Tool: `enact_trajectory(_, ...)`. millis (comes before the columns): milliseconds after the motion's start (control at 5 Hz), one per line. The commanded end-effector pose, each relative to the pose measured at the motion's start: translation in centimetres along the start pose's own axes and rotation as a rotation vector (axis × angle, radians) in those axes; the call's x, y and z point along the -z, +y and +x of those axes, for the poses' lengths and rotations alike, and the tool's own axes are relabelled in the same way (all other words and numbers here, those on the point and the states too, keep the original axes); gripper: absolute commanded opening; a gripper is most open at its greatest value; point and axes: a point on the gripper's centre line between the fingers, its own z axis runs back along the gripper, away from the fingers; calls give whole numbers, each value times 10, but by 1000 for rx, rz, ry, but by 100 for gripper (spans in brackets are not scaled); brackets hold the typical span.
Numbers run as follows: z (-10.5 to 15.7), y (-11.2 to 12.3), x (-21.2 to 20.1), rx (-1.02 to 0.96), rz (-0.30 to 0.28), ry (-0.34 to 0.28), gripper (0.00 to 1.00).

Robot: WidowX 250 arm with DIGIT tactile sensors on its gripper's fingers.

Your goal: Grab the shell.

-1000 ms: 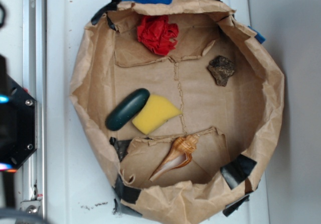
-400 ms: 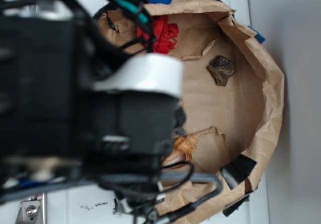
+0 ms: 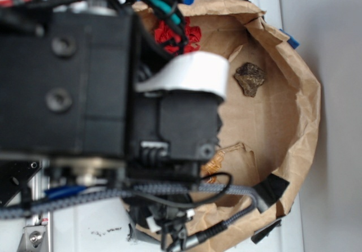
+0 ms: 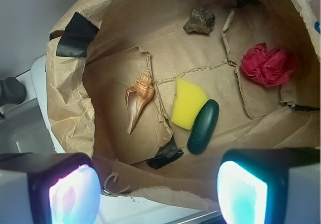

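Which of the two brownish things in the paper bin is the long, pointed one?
The shell, striped orange-brown beside the yellow sponge; the rock is dark and lumpy.

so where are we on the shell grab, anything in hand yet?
Done: the arm is over the paper-lined bin. In hand: nothing. In the wrist view the gripper is open and well above the shell, which lies untouched on the brown paper, left of the yellow sponge. Left: line up over the shell, descend, close, lift.
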Motion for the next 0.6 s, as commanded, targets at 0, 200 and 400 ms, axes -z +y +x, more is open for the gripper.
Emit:
enact_trajectory(0,6,13,20,8,64,-6,100)
enact_trajectory(200,15,15,59,6,118,-20,100)
enact_trajectory(400,16,18,72,7,71,-81,100)
